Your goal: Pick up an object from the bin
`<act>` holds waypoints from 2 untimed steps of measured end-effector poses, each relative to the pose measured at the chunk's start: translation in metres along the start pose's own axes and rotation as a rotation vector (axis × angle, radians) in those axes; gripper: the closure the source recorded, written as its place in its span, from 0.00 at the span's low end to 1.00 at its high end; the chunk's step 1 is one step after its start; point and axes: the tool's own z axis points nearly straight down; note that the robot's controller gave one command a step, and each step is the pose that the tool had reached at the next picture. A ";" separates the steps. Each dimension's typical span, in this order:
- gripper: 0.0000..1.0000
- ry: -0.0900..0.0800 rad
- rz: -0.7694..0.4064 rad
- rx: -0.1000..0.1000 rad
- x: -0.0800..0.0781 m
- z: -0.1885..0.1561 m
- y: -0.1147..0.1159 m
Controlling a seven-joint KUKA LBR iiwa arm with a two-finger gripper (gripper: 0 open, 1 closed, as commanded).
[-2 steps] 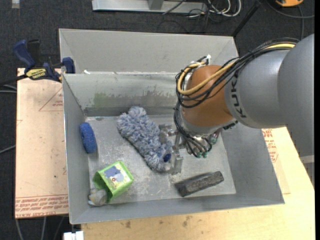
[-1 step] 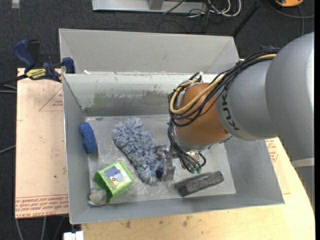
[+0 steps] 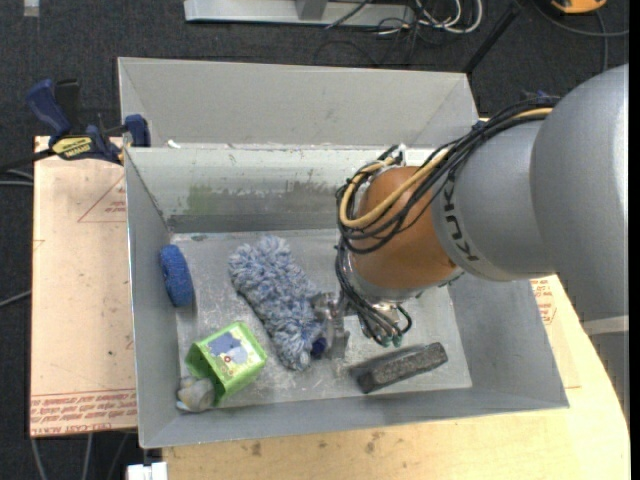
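Arm enters from the right of frame, orange wrist cover tipped down-left, gripper low at centre of bin. Cannot tell whether the jaws are apart or together. Gripper sits against the lower right edge of one fluffy blue-grey yarn mop head, mid-frame.

Bottom of frame:
- one crumpled pale lump
- one green cardboard box, tilted
- one dark grey rough bar, just right of the gripper

Further up, left: one blue oval pad, on edge.
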 end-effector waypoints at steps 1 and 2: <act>1.00 0.001 -0.065 -0.001 -0.019 -0.186 0.020; 1.00 0.004 -0.065 -0.001 -0.018 -0.184 0.020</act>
